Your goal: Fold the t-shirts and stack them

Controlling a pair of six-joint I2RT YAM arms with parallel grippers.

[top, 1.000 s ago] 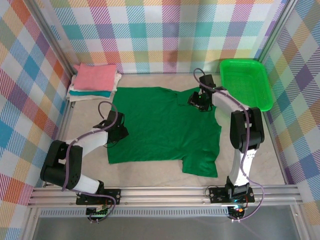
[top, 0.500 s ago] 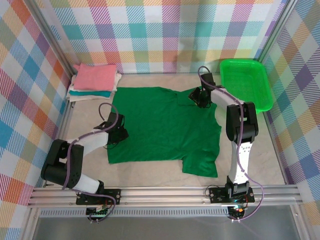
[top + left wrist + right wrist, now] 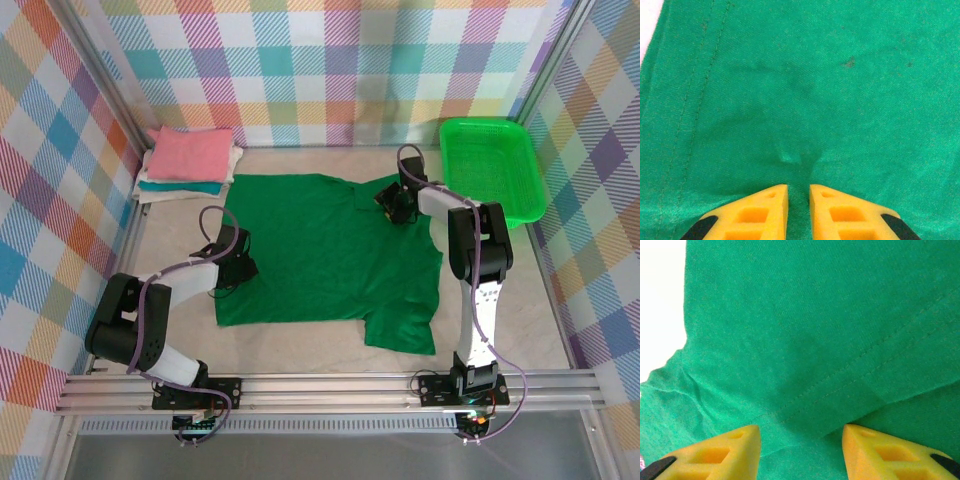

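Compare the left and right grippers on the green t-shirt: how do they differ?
The left gripper has its jaws nearly together, holding nothing over the green t-shirt; the right gripper has them apart, holding nothing. The left is near the shirt's left edge, the right over a stitched hem at its far right. Both are yellow-tipped and low on the cloth.

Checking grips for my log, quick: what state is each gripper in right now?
Left gripper: nearly closed, over the green shirt, gripping nothing.
Right gripper: open, over the green shirt, gripping nothing.
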